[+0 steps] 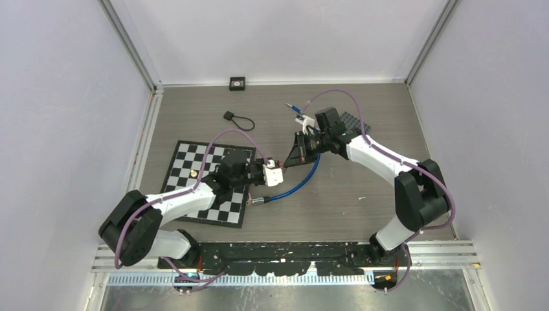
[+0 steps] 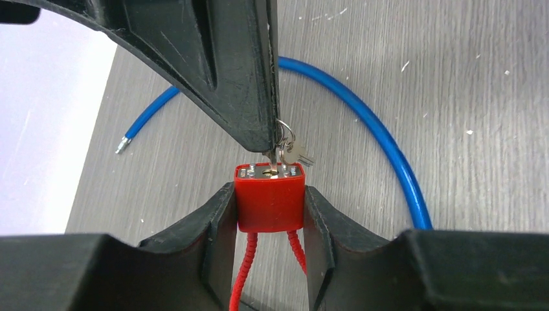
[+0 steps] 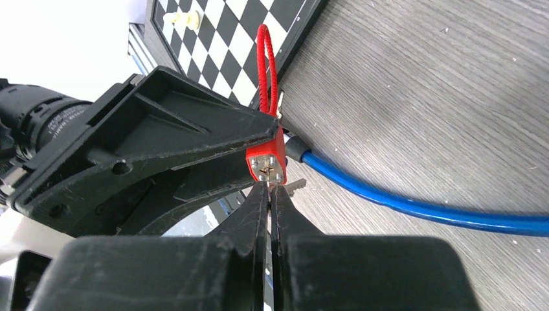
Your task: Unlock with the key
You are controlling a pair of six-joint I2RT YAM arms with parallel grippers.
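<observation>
- Both arms reach inward and meet over the table [image 1: 362, 194]. The left end effector [image 2: 270, 210] clamps the padlock [image 2: 270, 201] by its sides.
- The right end effector [image 3: 268, 194] is closed on the key [image 2: 278, 155], whose tip is at the keyway.
- The chessboard [image 1: 194, 170] lies just left, with the blue cable [image 2: 388, 149] beneath and bare table to the right.
- The padlock has a red body, a silver face and a red cord shackle.

The top camera is looking down from above and behind the arm bases, taking in the whole grey wood-grain table [image 1: 349, 214]. Each wrist camera is peering closely along its own black fingers [image 2: 217, 243] from opposite sides, both sharing the small red padlock [image 2: 269, 197] and curved blue cable [image 2: 380, 135]
</observation>
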